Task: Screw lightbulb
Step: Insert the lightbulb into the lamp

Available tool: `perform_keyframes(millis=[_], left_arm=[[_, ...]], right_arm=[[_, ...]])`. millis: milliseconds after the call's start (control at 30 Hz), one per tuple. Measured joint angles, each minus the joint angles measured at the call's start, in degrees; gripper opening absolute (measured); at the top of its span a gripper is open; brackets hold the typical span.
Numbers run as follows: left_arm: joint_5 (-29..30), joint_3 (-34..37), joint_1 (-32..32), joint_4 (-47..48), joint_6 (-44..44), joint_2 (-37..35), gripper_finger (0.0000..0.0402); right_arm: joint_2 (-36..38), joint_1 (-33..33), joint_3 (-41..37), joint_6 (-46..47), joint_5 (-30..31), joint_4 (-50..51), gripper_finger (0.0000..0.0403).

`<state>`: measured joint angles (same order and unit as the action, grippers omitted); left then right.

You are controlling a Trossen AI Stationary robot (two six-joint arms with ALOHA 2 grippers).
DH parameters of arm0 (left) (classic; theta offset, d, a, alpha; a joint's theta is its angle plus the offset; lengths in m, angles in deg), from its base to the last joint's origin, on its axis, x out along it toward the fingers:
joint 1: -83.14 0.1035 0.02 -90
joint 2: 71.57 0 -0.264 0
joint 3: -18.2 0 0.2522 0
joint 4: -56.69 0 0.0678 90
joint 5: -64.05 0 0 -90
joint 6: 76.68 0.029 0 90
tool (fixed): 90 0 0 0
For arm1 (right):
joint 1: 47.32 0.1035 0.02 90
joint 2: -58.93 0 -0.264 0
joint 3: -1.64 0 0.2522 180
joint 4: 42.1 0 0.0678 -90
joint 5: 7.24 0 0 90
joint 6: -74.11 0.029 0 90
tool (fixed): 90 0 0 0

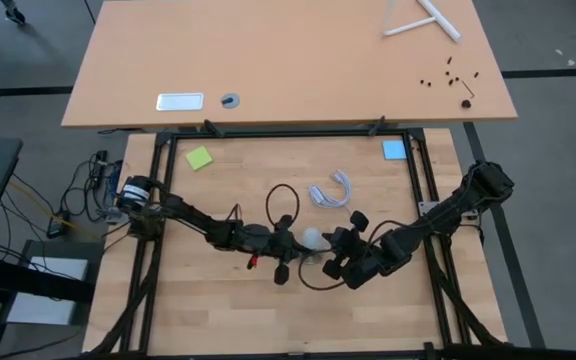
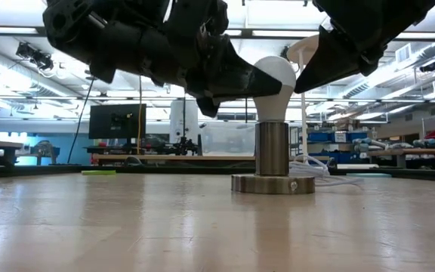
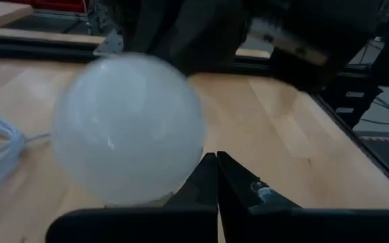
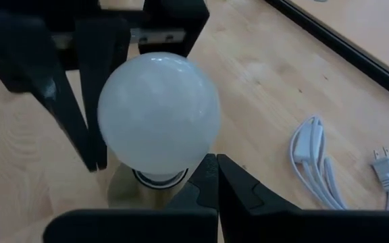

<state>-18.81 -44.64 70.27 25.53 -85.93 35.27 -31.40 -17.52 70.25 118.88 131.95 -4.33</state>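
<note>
Beside lightbulb (image 4: 159, 111) | left pincer (image 3: 216, 162) fully closed, empty | right pincer (image 4: 216, 163) fully closed, empty

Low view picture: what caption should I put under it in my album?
White lightbulb stands upright in its metal socket, a shut gripper on each side.

The lightbulb (image 2: 274, 87) is a white, frosted, pear-shaped bulb standing upright with its round end up and its narrow end down in a cylindrical metal socket (image 2: 272, 149) on a round flat base. From above it shows as a pale round dome (image 1: 313, 239) near the middle of the wooden worktop (image 1: 208, 310), somewhat closer to the near edge than the far one. Its surface is smooth and unlit, with a dark collar just visible where the neck meets the socket (image 4: 159, 178).
</note>
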Motion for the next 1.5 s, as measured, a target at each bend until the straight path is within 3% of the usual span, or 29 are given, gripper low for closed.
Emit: perform_keyframes(millis=[300, 600, 967, 1200, 1500], left_arm=[[3.06, 3.76, -1.18, 0.59, 1.15, -5.35, 0.0000], [3.23, 4.11, -2.45, 0.60, 0.39, -5.22, 0.0000], [3.19, 4.11, -2.64, 0.24, 0.02, -5.20, 0.0000], [3.19, 4.11, -2.58, 0.24, 0.00, -5.17, 0.0000], [5.23, 4.11, -2.25, 0.27, 0.30, -5.15, 0.0000]], right_arm=[[0.00, -0.15, 0.02, -1.45, 0.02, -0.98, 0.0005], [-0.02, -1.00, 0.04, -3.87, 0.08, -3.39, 0.0005], [-0.02, -4.16, 0.04, -7.49, 4.55, -1.90, 0.0005], [-0.02, -5.86, 0.04, -10.49, 0.41, -2.26, 0.0002], [-0.02, -4.77, 0.04, -10.32, 0.20, -3.06, 0.0002]])
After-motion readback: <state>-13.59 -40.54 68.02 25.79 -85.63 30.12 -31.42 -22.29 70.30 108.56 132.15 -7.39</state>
